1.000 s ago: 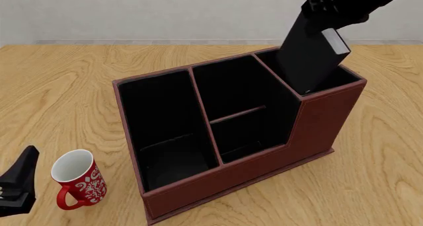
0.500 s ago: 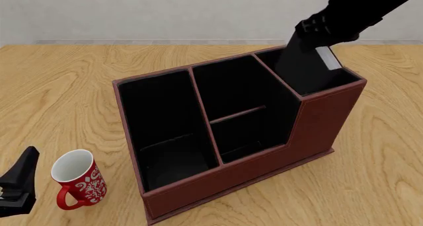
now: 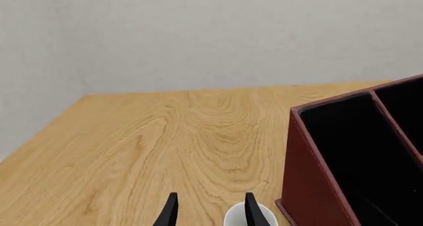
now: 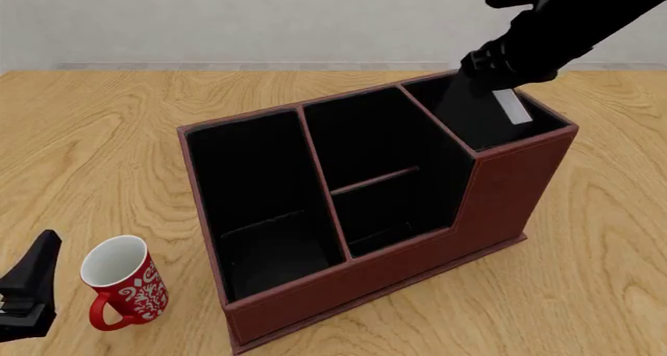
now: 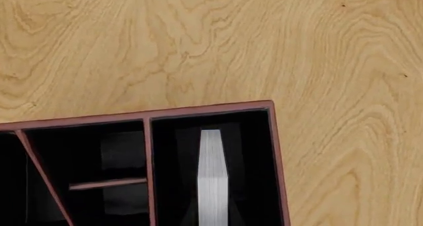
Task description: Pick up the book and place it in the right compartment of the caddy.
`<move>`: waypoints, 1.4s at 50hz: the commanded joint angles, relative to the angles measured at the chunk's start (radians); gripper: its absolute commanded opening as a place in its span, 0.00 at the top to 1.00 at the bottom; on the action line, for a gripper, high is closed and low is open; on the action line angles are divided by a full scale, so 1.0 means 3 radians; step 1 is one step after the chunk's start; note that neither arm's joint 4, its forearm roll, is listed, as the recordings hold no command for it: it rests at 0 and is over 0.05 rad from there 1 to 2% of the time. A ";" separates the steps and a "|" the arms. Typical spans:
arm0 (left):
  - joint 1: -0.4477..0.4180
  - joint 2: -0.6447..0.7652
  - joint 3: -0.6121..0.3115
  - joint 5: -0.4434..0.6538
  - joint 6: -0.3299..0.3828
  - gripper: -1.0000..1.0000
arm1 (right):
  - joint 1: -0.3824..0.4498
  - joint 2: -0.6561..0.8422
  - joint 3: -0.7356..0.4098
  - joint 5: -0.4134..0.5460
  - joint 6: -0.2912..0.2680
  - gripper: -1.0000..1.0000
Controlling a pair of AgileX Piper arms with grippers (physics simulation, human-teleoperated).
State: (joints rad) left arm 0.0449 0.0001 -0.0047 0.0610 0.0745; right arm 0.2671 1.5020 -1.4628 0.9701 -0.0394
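Since a second ago, we see the book (image 4: 482,115) has sunk deeper into the right compartment (image 4: 498,129) of the caddy (image 4: 417,270), and the right arm has come lower with it.

The surface is a light wooden table (image 4: 125,122) with flowing grain, backed by a plain pale wall (image 3: 211,37). The caddy is a large reddish-brown, leather-look box with three black-lined sections and a stepped front wall. The book is thick and rectangular, with black covers and white page edges; it stands tilted, its lower part inside the compartment and its top at the caddy's back right corner.

The right gripper (image 4: 502,65) sits at the top of the book; its dark fingers blend into the cover, so we cannot tell for sure whether they clasp it. From the right wrist view, the page edges (image 5: 213,176) run down the middle of the compartment, with black lining either side.

A red-and-white mug (image 4: 120,292) stands in front of the caddy's left end, apart from it. The left gripper (image 3: 208,211) rests just beside the mug, fingers parted and holding nothing. Bare wood stretches behind and left of the caddy.
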 commanded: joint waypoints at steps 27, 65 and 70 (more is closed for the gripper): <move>-0.0005 0.0000 0.0011 -0.0005 -0.0005 0.00 | -0.0006 -0.0105 0.0190 -0.0117 0.0041 0.00; -0.0056 0.0000 0.0003 -0.0048 -0.0041 0.00 | 0.0010 -0.0558 -0.0173 0.0373 -0.0117 0.00; -0.0066 0.0000 -0.0027 -0.0047 -0.0057 0.00 | 0.0001 -0.0759 -0.0220 0.0539 -0.0203 0.00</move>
State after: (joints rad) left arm 0.0324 0.0002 -0.0043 0.0510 0.0620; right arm 0.2639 1.3655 -1.4879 1.0570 -0.0750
